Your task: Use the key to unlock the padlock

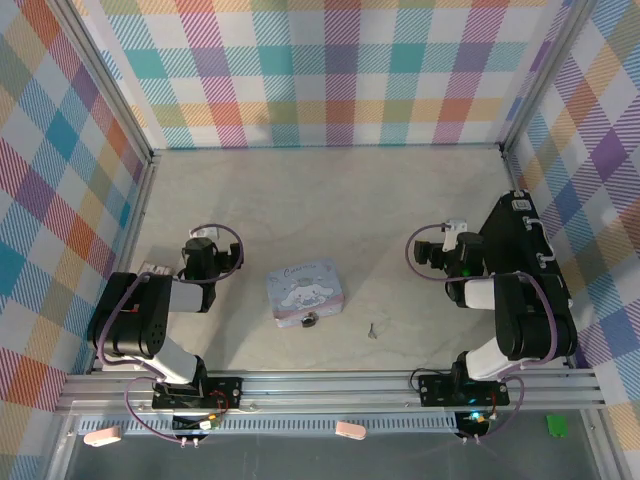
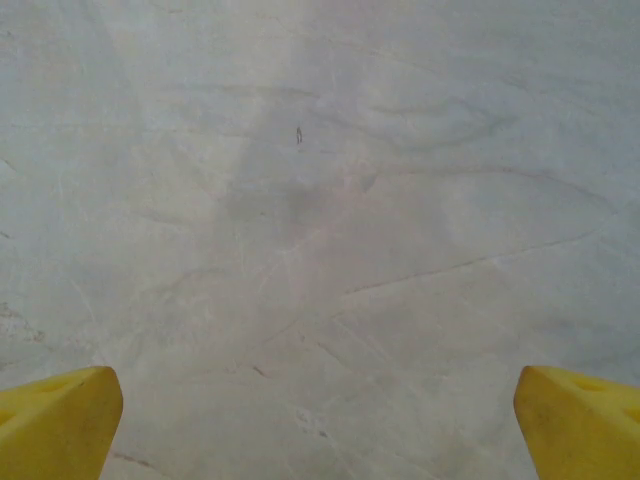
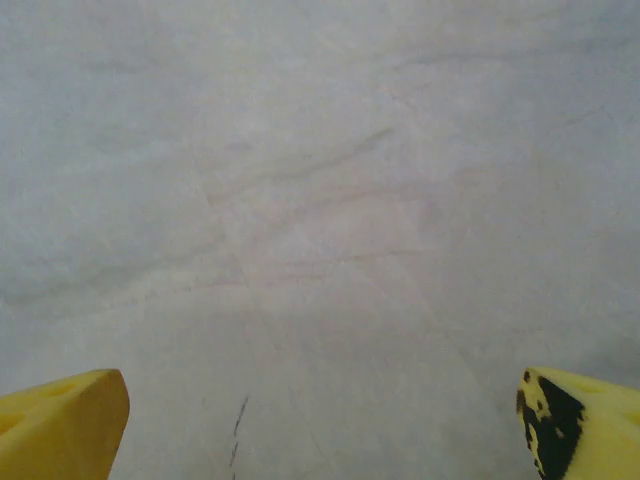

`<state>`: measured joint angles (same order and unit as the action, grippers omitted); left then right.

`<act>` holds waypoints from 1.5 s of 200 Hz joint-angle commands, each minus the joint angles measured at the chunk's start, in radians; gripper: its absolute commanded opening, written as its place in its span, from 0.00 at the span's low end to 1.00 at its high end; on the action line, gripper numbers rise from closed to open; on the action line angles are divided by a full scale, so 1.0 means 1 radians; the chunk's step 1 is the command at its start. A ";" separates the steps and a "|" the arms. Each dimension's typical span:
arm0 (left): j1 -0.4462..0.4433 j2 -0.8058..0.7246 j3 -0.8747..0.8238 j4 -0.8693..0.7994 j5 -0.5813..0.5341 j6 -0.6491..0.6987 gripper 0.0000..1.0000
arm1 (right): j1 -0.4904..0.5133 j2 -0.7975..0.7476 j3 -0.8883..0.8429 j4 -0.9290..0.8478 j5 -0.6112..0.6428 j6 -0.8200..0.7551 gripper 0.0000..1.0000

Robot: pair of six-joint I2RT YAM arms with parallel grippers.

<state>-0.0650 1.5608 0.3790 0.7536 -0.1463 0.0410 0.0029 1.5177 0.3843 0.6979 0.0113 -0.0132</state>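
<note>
The tiny dark padlock (image 1: 309,320) with its silvery shackle sits at the near edge of the pastel tin (image 1: 305,289) in the top view. The very small dark key (image 1: 372,330) lies on the table to the right of the tin. My left gripper (image 1: 202,250) rests folded back at the left, well clear of the tin. My right gripper (image 1: 428,250) is folded back at the right. In each wrist view the yellow fingertips (image 2: 60,420) (image 3: 62,424) stand wide apart over bare table, with nothing between them.
Plaid walls enclose the table on three sides. A metal rail (image 1: 330,385) runs along the near edge between the arm bases. The pale marbled table top (image 1: 330,200) stretches open behind the tin.
</note>
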 commanded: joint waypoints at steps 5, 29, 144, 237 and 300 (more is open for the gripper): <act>-0.016 0.019 0.031 0.113 -0.024 -0.024 1.00 | -0.003 0.016 0.034 0.117 -0.036 0.025 0.99; -0.016 0.019 0.031 0.113 -0.024 -0.023 1.00 | -0.003 0.016 0.034 0.117 -0.036 0.024 0.99; -0.016 0.019 0.031 0.113 -0.024 -0.024 1.00 | -0.002 0.016 0.034 0.117 -0.036 0.025 0.99; -0.016 0.002 0.019 0.123 0.061 0.014 1.00 | -0.003 0.011 0.029 0.124 -0.044 0.021 0.99; -0.068 -0.355 -0.109 0.068 -0.070 0.009 1.00 | 0.070 -0.301 0.000 -0.098 -0.070 -0.036 0.99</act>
<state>-0.0978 1.3796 0.2920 0.8585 -0.1448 0.0425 0.0364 1.3556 0.3874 0.7094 -0.0517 -0.0273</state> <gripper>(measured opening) 0.997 0.988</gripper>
